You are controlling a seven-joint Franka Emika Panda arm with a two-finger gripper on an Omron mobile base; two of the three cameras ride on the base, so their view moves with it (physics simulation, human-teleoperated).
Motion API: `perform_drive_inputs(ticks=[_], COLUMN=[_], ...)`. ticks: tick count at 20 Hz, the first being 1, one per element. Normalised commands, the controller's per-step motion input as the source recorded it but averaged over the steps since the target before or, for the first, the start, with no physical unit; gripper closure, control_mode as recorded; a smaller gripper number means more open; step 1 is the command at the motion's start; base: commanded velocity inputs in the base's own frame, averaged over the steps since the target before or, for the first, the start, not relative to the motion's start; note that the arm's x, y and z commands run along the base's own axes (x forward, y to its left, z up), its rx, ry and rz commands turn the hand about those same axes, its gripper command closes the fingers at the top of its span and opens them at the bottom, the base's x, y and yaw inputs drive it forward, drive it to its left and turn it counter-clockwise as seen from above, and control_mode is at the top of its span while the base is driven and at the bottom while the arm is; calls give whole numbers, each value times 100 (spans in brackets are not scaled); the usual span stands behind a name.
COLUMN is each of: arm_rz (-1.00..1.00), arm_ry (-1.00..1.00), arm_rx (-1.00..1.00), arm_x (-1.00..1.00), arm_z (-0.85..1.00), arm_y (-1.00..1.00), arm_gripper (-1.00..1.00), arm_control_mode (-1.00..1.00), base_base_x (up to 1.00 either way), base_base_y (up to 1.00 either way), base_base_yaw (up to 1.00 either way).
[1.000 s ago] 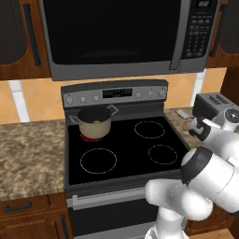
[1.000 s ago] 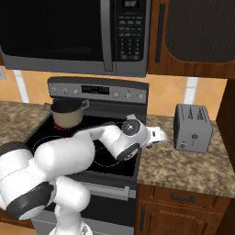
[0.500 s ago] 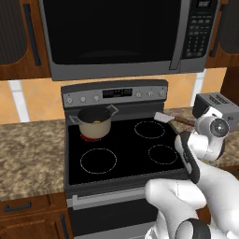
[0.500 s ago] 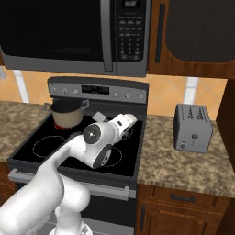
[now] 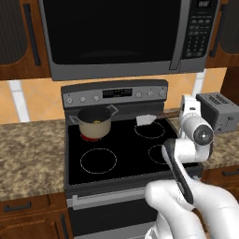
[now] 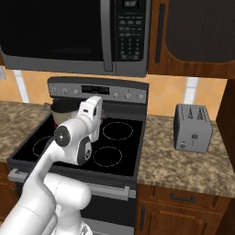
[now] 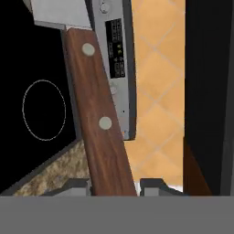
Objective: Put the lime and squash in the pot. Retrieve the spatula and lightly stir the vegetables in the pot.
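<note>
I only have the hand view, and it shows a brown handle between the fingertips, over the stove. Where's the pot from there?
Observer: In the left base view the pot sits on the rear left burner. It is apart from the grey blade of the spatula, which hangs by the rear right burner.
Operator: Anything in the pot yet?
Observer: A small yellow piece, the squash, shows inside it. I can't make out the lime.
</note>
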Motion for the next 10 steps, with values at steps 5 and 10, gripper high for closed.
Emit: perform_drive_inputs(ticks=[5,10], arm_rz=[-1,0], arm_ry=[4,2], arm_rx=[-62,-59], arm_x=[22,7], arm_z=[68,27], arm_y=[100,83], arm_gripper=[100,100], arm_control_mode=[-100,-100], base_base_x=[0,0], base_base_y=[0,0], base_base_yaw=[0,0])
